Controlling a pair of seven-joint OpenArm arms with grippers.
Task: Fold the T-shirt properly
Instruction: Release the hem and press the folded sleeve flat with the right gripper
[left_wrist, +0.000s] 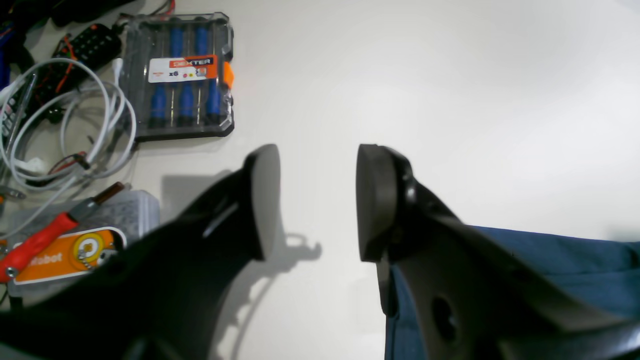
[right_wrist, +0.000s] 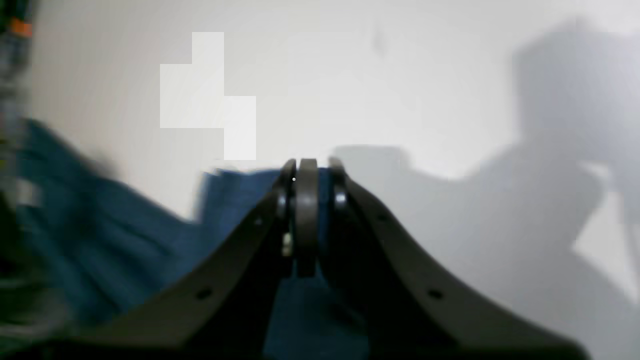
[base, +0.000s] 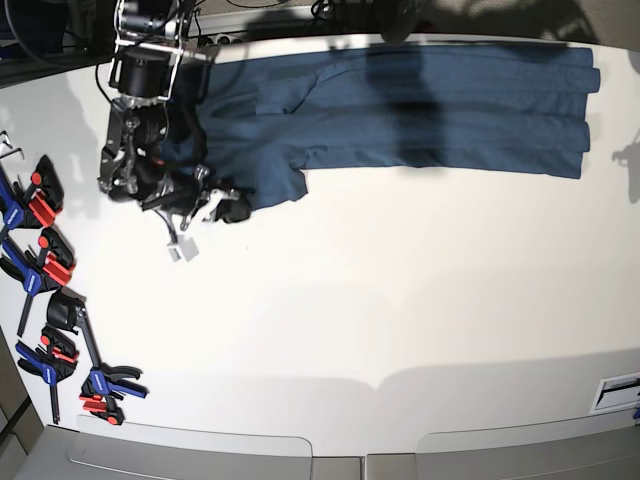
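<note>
- the t-shirt (base: 420, 110) lies stretched along the far edge of the white table (base: 400, 320), already narrowed into a long band, with one sleeve (base: 265, 180) sticking out toward the near side at the end where the right arm works.
- the right gripper (right_wrist: 306, 172) is down at that sleeve end with its jaws pressed together; the right wrist view shows blue cloth to the left of and under the closed tips, and it appears to be pinching the fabric's edge, though the blur leaves the hold itself uncertain.
- the left gripper (left_wrist: 317, 200) hangs with its jaws spread and nothing between them, just beside the edge of the blue cloth, over bare table near a screwdriver set (left_wrist: 182, 75) and a tangle of white cable (left_wrist: 65, 120).
- judged from this layout, the step in hand is the sleeve fold: the loose sleeve has yet to be tucked onto the body of the shirt.
- the next move likely calls for the right arm to lift the pinched cloth a little and carry it over the band, keeping the layers below undisturbed.
- the left arm would need to take a hold at its own end before any end-to-end fold.
- a row of clamps (base: 50, 270) lies along the table's edge, well apart from the shirt.
</note>
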